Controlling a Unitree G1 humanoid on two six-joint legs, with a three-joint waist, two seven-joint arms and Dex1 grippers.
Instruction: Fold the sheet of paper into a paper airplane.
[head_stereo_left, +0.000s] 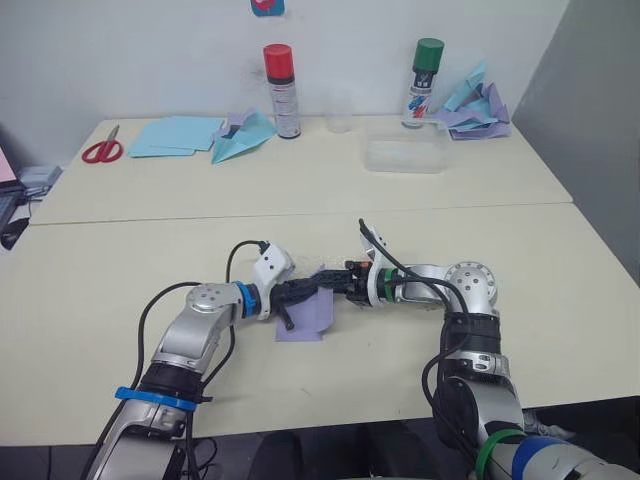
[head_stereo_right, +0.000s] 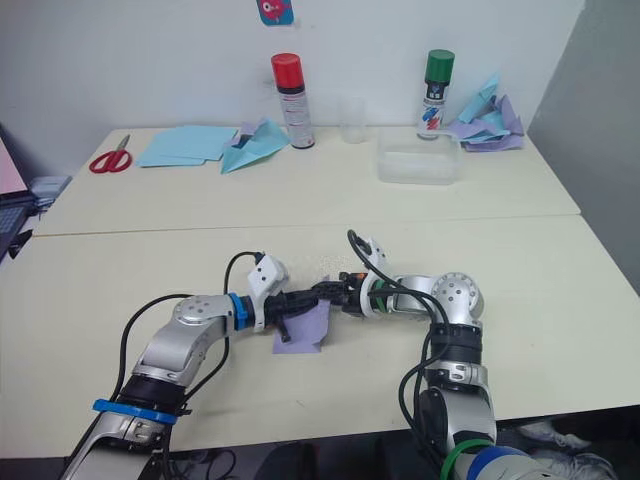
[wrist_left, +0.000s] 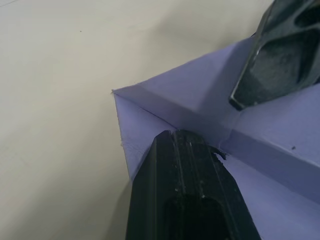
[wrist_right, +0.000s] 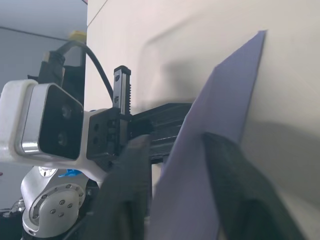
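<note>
While lying partly folded on the counter (head_stereo_left: 120, 260), lavender sheet of paper (head_stereo_left: 305, 318), left end effector (head_stereo_left: 297, 294) pressing it, grip unclear, right end effector (head_stereo_left: 335, 279) opening around its raised edge

Head stereo overview; wrist close-ups on sheet of paper (wrist_left: 200, 100)

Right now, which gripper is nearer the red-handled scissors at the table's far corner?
Left. The left gripper sits at the lavender paper, on the scissors' side; the right gripper meets it from the opposite side, slightly farther.
</note>
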